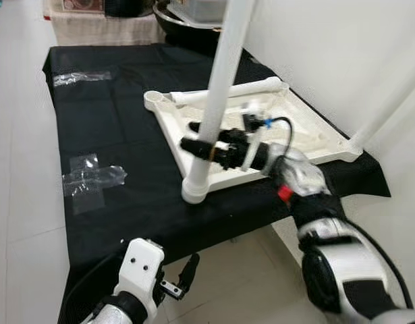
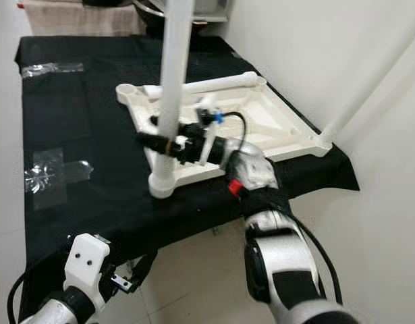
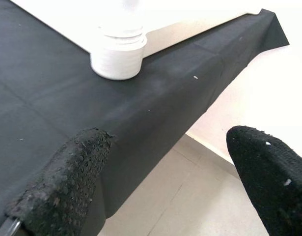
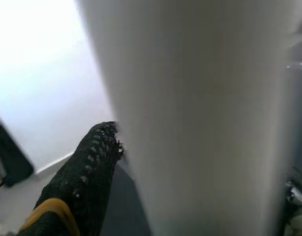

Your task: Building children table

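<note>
**Right gripper clamped on an upright table leg; left gripper idle at the edge**

Left eye view: a black cloth (image 1: 113,135) spread over a low surface, running from 11 o'clock down to 7 o'clock. On it, centre to 3 o'clock, an upside-down white tabletop (image 1: 308,131), underside up. Rising from its nearest corner, a white table leg (image 1: 220,81), tilted slightly toward 1 o'clock, its foot seated in a round socket (image 1: 195,189) just below centre. Reaching in from 5 o'clock, the silver right arm, with the right gripper (image 1: 206,147) closed around the leg low down, just above the socket. A second leg (image 1: 389,108) slanting up from the tabletop's corner at 3 o'clock. Two patches of clear tape (image 1: 92,179) on the cloth at 9 and 10 o'clock. At 6 to 7 o'clock, the left gripper (image 1: 183,277) level with the table's near edge, holding nothing.

Right eye view: same scene, with a third leg (image 2: 214,84) lying flat along the tabletop's far rim at 12 o'clock.

Left wrist view: two black fingers (image 3: 67,182) spread wide and empty, floor between them; the socket and cloth edge beyond.

Right wrist view: very close and blurred; the white leg across most of the frame, one black finger (image 4: 84,182) apparently pressed against its side.
</note>
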